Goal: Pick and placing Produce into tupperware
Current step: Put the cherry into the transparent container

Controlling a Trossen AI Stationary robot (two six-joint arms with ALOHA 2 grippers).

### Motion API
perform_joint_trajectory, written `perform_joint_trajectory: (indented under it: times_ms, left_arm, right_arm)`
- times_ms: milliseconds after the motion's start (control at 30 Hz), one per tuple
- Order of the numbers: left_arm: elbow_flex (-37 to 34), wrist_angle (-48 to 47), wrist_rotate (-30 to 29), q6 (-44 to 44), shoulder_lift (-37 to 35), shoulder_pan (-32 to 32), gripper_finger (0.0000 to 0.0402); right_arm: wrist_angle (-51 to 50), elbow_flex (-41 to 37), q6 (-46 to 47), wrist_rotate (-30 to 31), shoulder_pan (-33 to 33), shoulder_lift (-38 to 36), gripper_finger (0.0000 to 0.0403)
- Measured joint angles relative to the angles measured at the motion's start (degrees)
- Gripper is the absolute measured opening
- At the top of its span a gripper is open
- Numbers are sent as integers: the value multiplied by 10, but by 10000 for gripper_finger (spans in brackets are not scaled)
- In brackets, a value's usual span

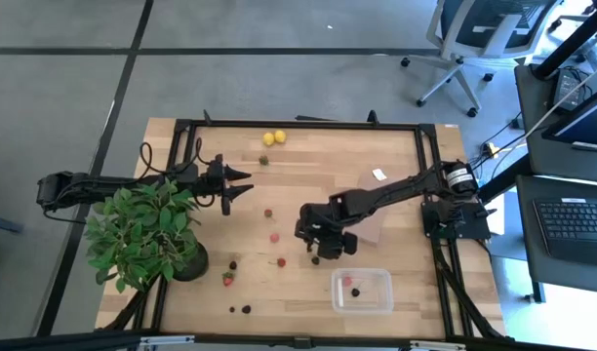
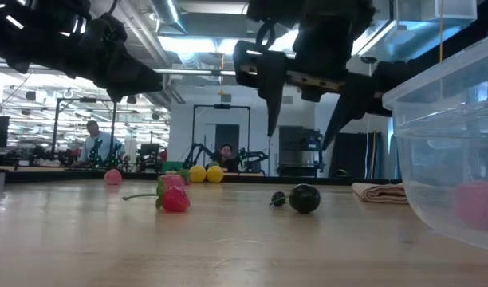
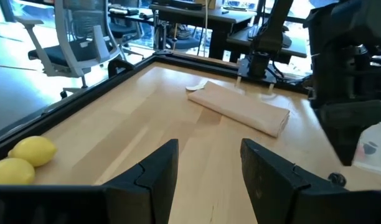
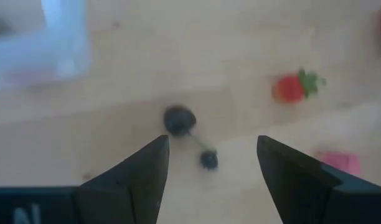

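A: What's hard to see?
B: The tub (image 1: 362, 290) is cut off in the low view.
A: And the blackberry (image 4: 179, 120)?
B: On the surface, just ahead of the right gripper (image 4: 209, 163), jaws wide, empty.

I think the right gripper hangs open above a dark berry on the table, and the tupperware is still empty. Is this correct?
Not fully. The right gripper does hang open above a dark berry, but the tupperware is not empty: the high view shows small fruit pieces already inside it.
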Motion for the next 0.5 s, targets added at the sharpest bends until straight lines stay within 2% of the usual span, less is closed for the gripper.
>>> perform_joint_trajectory:
  times_ms: [100,500]
  left_arm:
    - [0,-13,0,1,0,0,165]
    - [0,-35,-3,0,0,0,165]
  right_arm:
    - [3,-1,-18,-22,6,0,244]
    - [94,-55,-54,-37,13,14,244]
